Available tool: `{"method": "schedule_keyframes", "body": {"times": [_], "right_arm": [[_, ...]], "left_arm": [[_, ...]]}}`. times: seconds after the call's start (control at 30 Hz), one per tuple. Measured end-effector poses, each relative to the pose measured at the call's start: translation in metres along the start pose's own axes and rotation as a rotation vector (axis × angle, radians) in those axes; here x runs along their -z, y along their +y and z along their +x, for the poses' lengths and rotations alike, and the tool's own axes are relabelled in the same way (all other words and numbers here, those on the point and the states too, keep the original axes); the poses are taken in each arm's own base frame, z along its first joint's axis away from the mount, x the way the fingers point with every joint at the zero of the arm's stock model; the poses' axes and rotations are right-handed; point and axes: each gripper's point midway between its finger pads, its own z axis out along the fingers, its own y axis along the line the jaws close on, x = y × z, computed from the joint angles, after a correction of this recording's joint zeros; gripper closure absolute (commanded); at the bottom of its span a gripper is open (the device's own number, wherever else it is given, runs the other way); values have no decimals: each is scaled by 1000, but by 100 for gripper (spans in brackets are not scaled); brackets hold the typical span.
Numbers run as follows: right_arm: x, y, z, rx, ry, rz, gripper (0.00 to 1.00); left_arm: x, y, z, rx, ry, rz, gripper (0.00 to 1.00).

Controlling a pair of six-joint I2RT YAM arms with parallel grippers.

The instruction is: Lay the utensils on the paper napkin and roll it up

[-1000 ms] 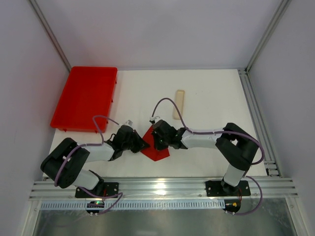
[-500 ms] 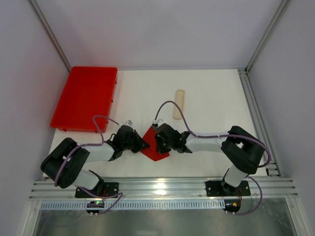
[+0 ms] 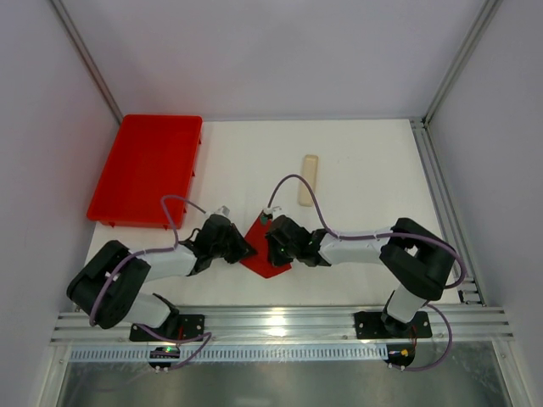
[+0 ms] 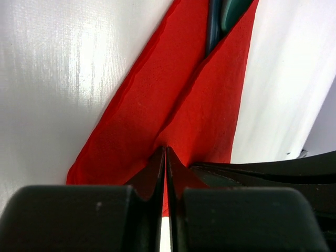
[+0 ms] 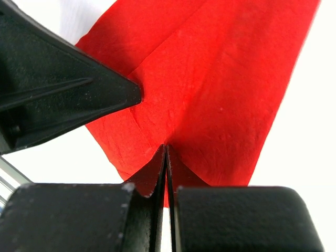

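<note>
Rolling looks like the step in hand. The paper napkin [image 3: 264,264] lies near the middle of the near edge of the tabletop [image 3: 365,161], between the two arms. It is folded over into a long shape, and the utensils [image 4: 221,16] are tucked inside. Only their dark green ends peek out of the far end in the left wrist view.

The left gripper [image 4: 164,153] is closed tight and pinches a bit of the napkin, so the paper bunches up at its tips. The right gripper [image 5: 166,149] is closed the same way and pinches the paper from the other side. The two grippers are just beside each other.

The red tray [image 3: 148,170] sits at the far left corner and the beige strip [image 3: 308,180] lies further back, both well apart from the napkin.

Next, I think the left gripper needs to let go and back away to the left, while the right one stays on the napkin. That way the paper stays round the utensils and does not tear or let them slide out.
</note>
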Motion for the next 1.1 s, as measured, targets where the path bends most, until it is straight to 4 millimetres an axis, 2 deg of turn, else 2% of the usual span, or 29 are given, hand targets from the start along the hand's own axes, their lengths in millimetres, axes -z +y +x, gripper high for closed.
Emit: {"method": "schedule_keyframes", "body": {"times": [0.1,0.13,0.23,0.3,0.47,0.5,0.63,0.87,1.1], "right_arm": [[-2,3,0,-24,-8,-1,96],[-4,4,-1,-34,-11,-4,96],[-7,7,-3,-65,-21,-11,96],[-8,9,-4,-83,-28,-15,96],[-11,12,-7,-120,-41,-22,96],[-12,13,-7,-123,-44,-25,96],[-14,14,-9,-137,-53,-33,96],[-15,15,-10,-145,-75,-51,96],[-14,15,-9,-148,-95,-65,96]], "left_arm": [[5,2,-1,-30,-1,-36,85],[8,3,-2,-39,-4,-50,73],[20,8,-8,-66,-30,-101,55],[31,9,-13,-81,-54,-127,49],[63,4,-29,-90,-130,-172,47],[68,4,-30,-87,-139,-179,44],[80,16,-23,-48,-130,-228,44],[84,46,-5,77,-104,-313,43],[75,56,-3,170,-107,-351,45]]}}
